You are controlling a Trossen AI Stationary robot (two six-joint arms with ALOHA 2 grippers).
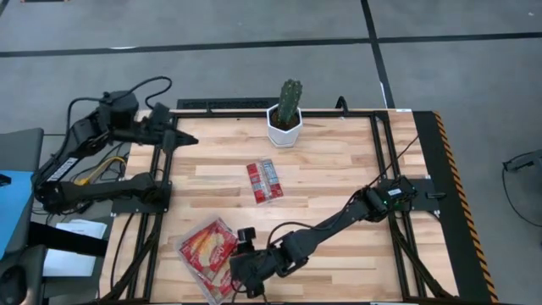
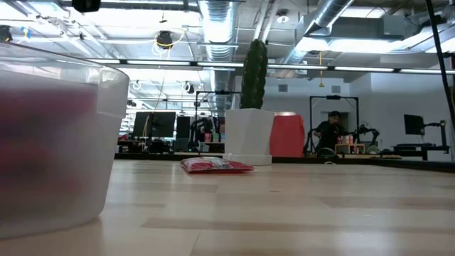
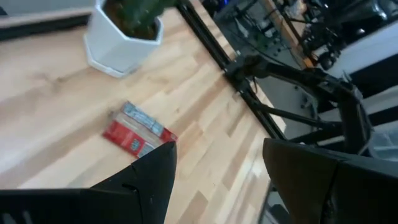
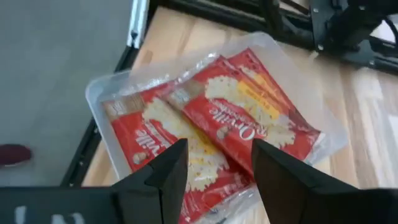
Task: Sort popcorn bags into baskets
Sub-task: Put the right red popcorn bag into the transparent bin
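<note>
Shallow clear plastic tray with rounded corners (image 4: 106, 87), at the table's near left corner, holding large glossy red popcorn bags with yellow-orange pictures (image 4: 249, 121); the right gripper (image 4: 217, 171) hangs just above them, dark fingers parted and empty. Mid-table on the pale wooden slats (image 1: 339, 169): a smaller slim red packet with a silver-white middle (image 1: 264, 180), lying flat, well apart from both grippers. Farthest, a white hexagonal pot with green cactus (image 1: 286, 119); the left gripper (image 1: 182, 137) moves released at the far left edge; the low view alone shows the tray's wall as a blur.
</note>
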